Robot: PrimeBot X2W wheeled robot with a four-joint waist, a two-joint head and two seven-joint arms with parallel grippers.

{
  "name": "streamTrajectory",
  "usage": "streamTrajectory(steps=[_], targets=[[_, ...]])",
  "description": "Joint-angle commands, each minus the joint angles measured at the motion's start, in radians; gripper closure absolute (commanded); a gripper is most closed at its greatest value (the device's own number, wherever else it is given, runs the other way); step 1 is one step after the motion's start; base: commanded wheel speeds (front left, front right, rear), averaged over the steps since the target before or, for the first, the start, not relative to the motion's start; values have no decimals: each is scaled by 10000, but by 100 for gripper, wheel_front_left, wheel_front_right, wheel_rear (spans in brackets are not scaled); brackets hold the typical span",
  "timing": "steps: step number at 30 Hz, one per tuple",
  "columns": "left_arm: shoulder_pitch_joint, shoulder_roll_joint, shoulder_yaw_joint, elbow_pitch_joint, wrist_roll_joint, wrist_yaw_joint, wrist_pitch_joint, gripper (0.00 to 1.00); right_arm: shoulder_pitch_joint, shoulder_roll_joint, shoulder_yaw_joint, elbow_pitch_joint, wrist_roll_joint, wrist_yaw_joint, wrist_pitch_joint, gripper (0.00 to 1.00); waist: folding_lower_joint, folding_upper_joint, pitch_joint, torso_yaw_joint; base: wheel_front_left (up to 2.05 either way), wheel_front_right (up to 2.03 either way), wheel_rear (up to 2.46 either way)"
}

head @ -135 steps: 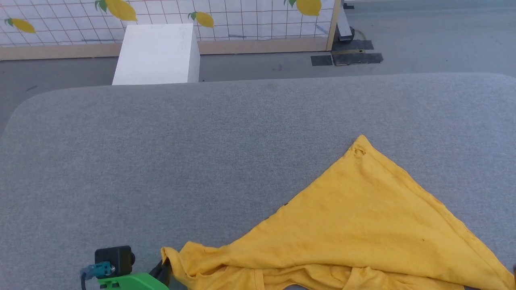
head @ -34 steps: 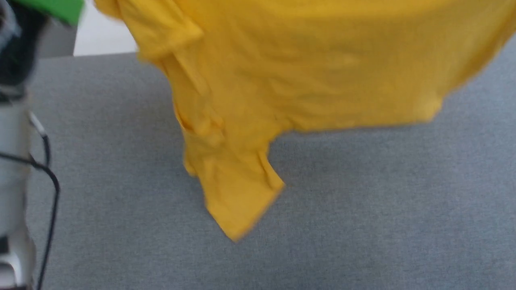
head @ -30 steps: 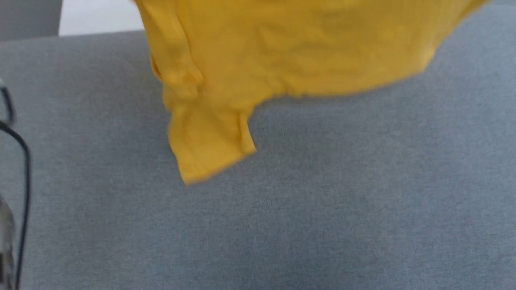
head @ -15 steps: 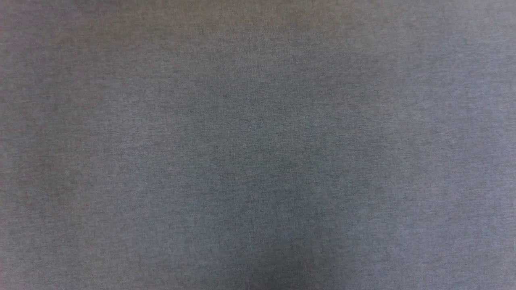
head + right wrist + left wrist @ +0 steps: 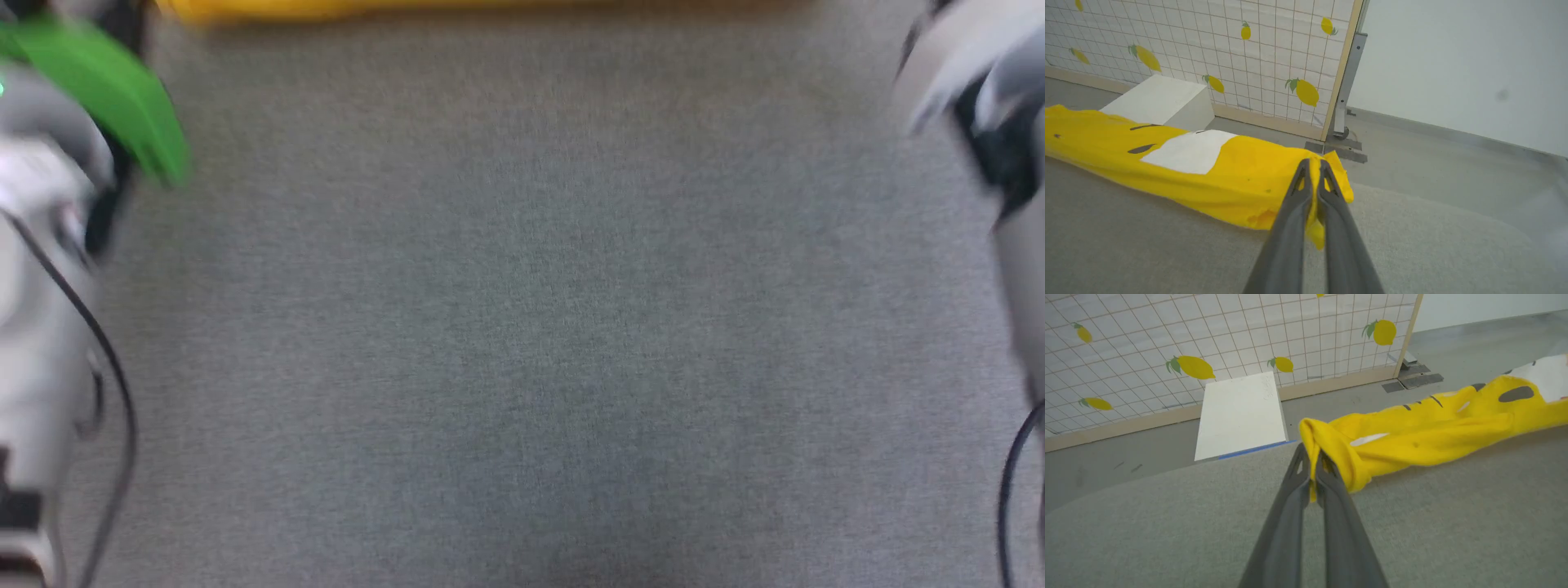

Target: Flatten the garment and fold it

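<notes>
Garment (image 5: 1425, 428): flat triangle earlier, now pulled into long band (print showing).

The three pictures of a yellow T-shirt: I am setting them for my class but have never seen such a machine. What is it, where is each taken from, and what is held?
It is a wheeled robot with two arms, each ending in a two-fingered hand. One picture, blurred, looks down from its head at a grey fabric-covered table. The other two look along each hand from its wrist. The left hand and the right hand are each shut on one end of a bright yellow cotton T-shirt with white patches and black marks, stretched between them over the table. Beyond stand a white box and a lemon-patterned grid screen.
</notes>
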State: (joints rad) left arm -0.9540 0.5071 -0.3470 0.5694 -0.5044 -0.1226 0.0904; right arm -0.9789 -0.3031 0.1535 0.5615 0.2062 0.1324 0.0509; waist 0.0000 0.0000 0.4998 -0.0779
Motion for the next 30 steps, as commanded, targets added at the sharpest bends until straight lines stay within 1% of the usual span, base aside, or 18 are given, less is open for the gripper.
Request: streamTrajectory(steps=[1, 2, 5, 6, 8, 10, 17, 20, 23, 27, 30], targets=[[622, 91, -153, -105, -240, -54, 195, 100, 562, 0, 46, -17, 221, -17, -77, 100, 0, 0, -1024, 232, 0, 0, 0], [2216, 294, -569, -630, -792, -70, 881, 100, 1972, -46, 78, -206, 667, -17, -41, 100, 0, 0, -1654, 317, 0, 0, 0], [3796, 494, -799, -1357, -1320, -73, 1488, 100, 3418, -123, -8, -532, 830, -17, 36, 100, 0, 0, -2212, 380, 0, 0, 0], [4731, 582, -834, -1851, -1646, -8, 1769, 100, 4304, -84, -193, -805, 915, -17, 104, 100, 0, 0, -2499, 406, 0, 0, 0], [5512, 681, -917, -2327, -1812, 109, 2003, 100, 5019, -42, -358, -1088, 905, -17, 191, 100, 0, 0, -2703, 437, 0, 0, 0], [6369, 735, -904, -2905, -2063, 377, 2194, 100, 5756, 35, -628, -1442, 857, -17, 282, 100, 0, 0, -2900, 469, 0, 0, 0], [9043, 1032, -779, -5003, -2737, 1667, 2911, 100, 7865, 315, -1521, -2726, 504, -17, 1216, 100, 0, 0, -3379, 584, 0, 0, 0], [9911, 1233, -725, -5615, -2847, 2173, 3141, 100, 8586, 427, -1898, -3226, 352, -17, 1810, 100, 0, 0, -3558, 626, 0, 0, 0], [10922, 1426, -686, -6352, -3007, 2680, 3353, 100, 9551, 613, -2368, -3934, 186, -17, 2754, 100, 0, 0, -3744, 703, 0, 0, 0], [11975, 1478, -718, -7062, -3250, 3228, 3612, 100, 10645, 896, -2992, -4722, 103, -17, 3779, 100, 0, 0, -3875, 767, 0, 0, 0], [12367, 1411, -737, -7458, -3178, 3420, 3386, 100, 11260, 1223, -3394, -5184, 103, -17, 4207, 100, 0, 0, -3896, 809, 0, 0, 0]])
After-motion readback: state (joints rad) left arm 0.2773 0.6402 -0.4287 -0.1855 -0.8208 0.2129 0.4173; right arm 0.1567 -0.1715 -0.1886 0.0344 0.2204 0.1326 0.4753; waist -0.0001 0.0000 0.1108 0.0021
